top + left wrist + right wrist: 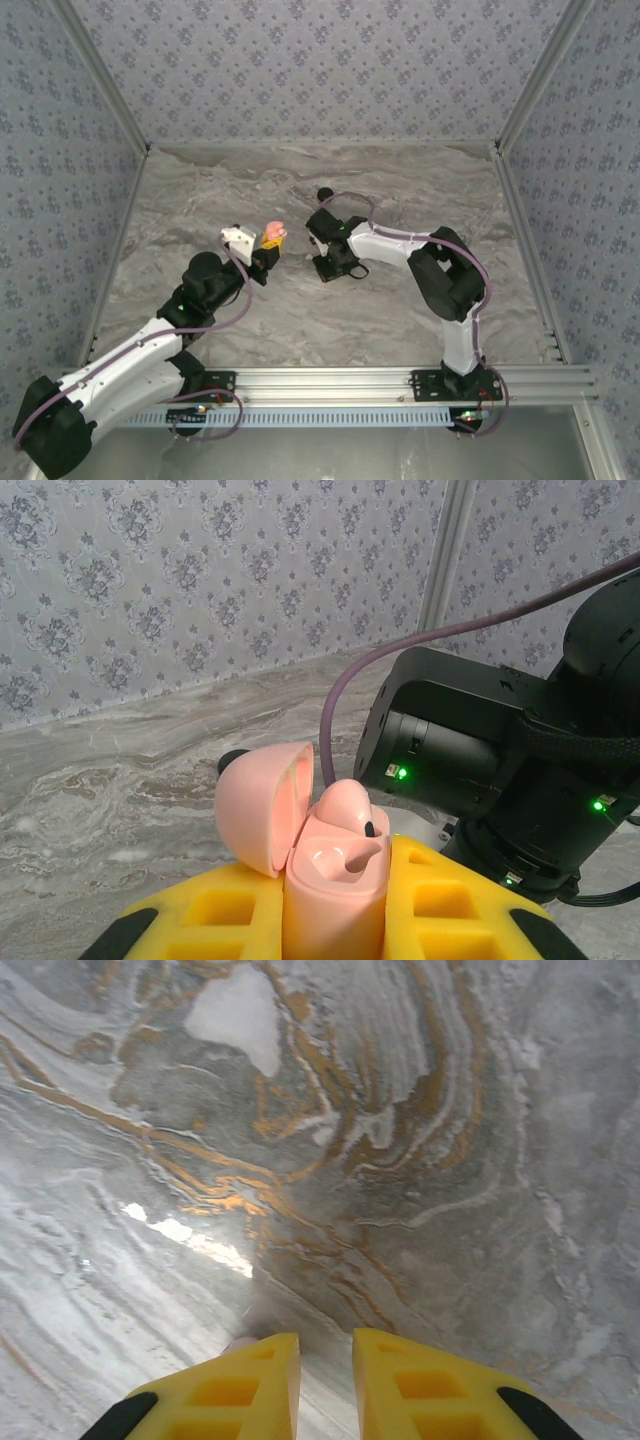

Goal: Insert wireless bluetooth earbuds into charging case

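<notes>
1. The charging case [322, 852] is a smooth salmon-pink shell with rounded edges. It stands upright at the bottom centre of the left wrist view. From above it shows just left of centre [273, 232], raised off the table [400, 310].
2. Its domed lid [262, 805] is hinged open to the left. The near well is bare pink. A small black speck [371, 829] sits at the far well, too small to identify.
3. The left gripper [336, 890] is clamped on the case body, with ribbed yellow fingers [450, 905] on either side.
4. The right gripper [326, 1355] points down at the table. Its yellow fingers [235, 1390] are parted by a narrow gap and nothing shows between them.
5. The right arm [500, 770], black with green lamps, fills the right of the left wrist view close behind the case, and a purple cable [400, 655] arcs over it.
6. A black round puck [324, 193] lies on the table above centre.
7. The table is grey veined marble with orange streaks. The walls [320, 60] carry a floral pattern.
</notes>
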